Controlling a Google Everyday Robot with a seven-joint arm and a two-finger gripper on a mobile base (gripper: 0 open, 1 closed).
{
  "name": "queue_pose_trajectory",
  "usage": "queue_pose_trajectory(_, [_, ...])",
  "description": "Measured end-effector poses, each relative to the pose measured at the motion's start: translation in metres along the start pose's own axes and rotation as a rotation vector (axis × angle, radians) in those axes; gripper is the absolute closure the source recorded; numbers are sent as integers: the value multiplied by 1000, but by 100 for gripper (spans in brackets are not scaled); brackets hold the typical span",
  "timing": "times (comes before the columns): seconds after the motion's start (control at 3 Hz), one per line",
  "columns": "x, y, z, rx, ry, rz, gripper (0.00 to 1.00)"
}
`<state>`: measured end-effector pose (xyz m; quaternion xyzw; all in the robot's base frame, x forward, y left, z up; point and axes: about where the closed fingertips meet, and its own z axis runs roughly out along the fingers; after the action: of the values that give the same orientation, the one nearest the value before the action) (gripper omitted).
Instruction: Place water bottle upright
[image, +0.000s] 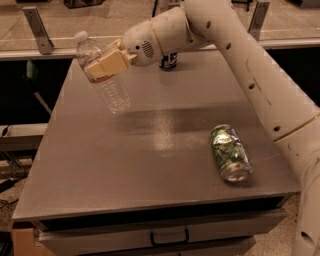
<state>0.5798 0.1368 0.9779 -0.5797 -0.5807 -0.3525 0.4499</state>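
The water bottle (112, 90) is clear ribbed plastic with a white cap. It hangs in the air above the left part of the grey table (150, 165), tilted with its cap up and to the left. My gripper (106, 64) is shut on the bottle's upper half, with tan fingers (111, 61) across its label area. The bottle's base is off the table surface. The white arm reaches in from the right.
A green drink can (230, 152) lies on its side at the table's right front. A blue drink can (169, 61) stands at the back, partly hidden by the arm. A metal rail and posts run behind the table.
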Motion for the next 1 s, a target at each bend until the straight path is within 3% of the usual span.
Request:
queue_pose_trajectory(0.33, [-11,-11,-11,31,83,-43,100])
queue_pose_trajectory(1.0, [-25,-15,-26,56,197,-63,100])
